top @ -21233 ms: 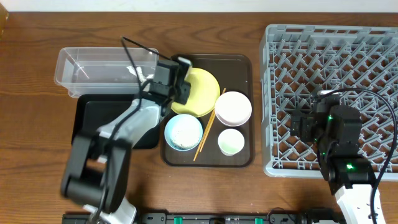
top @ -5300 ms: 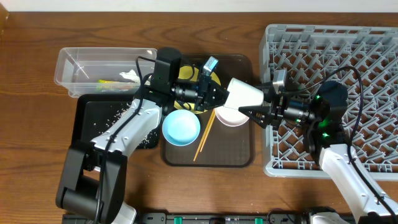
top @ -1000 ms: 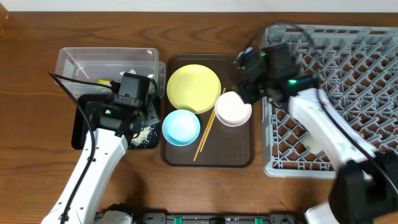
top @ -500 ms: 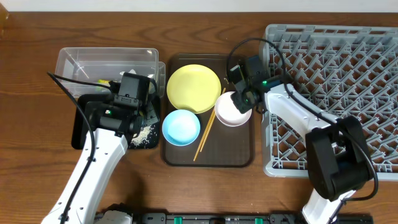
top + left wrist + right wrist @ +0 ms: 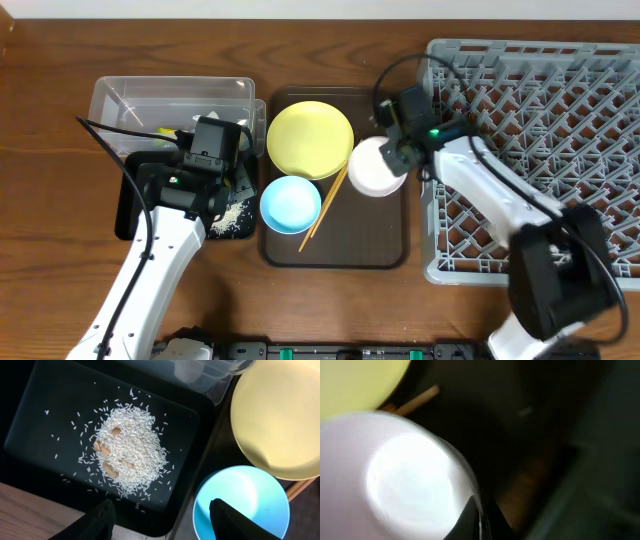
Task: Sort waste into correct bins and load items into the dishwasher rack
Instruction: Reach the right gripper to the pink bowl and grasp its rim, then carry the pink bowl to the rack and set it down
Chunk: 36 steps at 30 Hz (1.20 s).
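Shifted slightly toward the far edge since a moment ago, the white bowl (image 5: 376,167) is over the brown tray (image 5: 385,240) mid-table, rim clenched in my right gripper (image 5: 393,160); my left gripper (image 5: 162,515) gapes over the black tray (image 5: 35,425).

You'll find the plate (image 5: 310,140), a bowl (image 5: 290,203) and chopsticks (image 5: 325,206) on the serving tray (image 5: 370,238); the rack (image 5: 600,60) lies right of it, the tub (image 5: 120,100) and shallow tray (image 5: 40,420) left.
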{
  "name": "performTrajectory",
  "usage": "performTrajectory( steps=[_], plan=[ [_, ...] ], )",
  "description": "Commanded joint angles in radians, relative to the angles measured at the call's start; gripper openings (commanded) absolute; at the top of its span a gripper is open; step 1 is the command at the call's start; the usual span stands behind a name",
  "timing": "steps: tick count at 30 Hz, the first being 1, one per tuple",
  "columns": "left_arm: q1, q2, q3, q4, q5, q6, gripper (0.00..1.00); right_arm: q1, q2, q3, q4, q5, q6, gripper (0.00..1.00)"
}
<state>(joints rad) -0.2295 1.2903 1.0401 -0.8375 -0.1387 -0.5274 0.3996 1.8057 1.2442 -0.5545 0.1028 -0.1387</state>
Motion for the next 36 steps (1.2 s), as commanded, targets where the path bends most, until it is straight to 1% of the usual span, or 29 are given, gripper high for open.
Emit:
performTrajectory(
  steps=[1, 5, 7, 11, 17, 21, 24, 26, 29, 36],
  plan=[
    [0.007, -0.003, 0.005, 0.001, -0.023, -0.01, 0.64, -0.046, -0.16, 0.012, 0.043, 0.122, 0.014, 0.01],
    [0.007, -0.003, 0.005, 0.007, -0.023, -0.01, 0.64, -0.085, -0.278, 0.012, 0.129, 0.159, 0.0, 0.01],
    [0.007, -0.003, 0.005, 0.009, -0.023, -0.01, 0.64, -0.106, -0.306, 0.012, 0.174, 0.207, -0.05, 0.01],
    [0.007, -0.003, 0.005, 0.012, -0.023, -0.01, 0.64, -0.146, -0.3, 0.011, 0.282, 0.389, -0.159, 0.01],
    [0.007, -0.003, 0.005, 0.014, -0.023, -0.009, 0.64, -0.21, -0.215, 0.011, 0.529, 0.631, -0.286, 0.01],
    [0.007, -0.003, 0.005, 0.016, -0.023, -0.01, 0.64, -0.224, -0.133, 0.011, 0.631, 0.661, -0.351, 0.01],
    [0.007, -0.003, 0.005, 0.016, -0.023, -0.01, 0.64, -0.224, -0.07, 0.011, 0.686, 0.67, -0.373, 0.01],
    [0.007, -0.003, 0.005, 0.016, -0.023, -0.01, 0.64, -0.223, -0.023, 0.011, 0.735, 0.725, -0.372, 0.01],
    [0.006, -0.003, 0.005, 0.016, -0.023, -0.009, 0.64, -0.22, 0.032, 0.011, 0.779, 0.791, -0.372, 0.01],
    [0.006, -0.003, 0.005, 0.016, -0.023, -0.01, 0.64, -0.201, 0.129, 0.011, 0.779, 0.818, -0.371, 0.01]
  ],
)
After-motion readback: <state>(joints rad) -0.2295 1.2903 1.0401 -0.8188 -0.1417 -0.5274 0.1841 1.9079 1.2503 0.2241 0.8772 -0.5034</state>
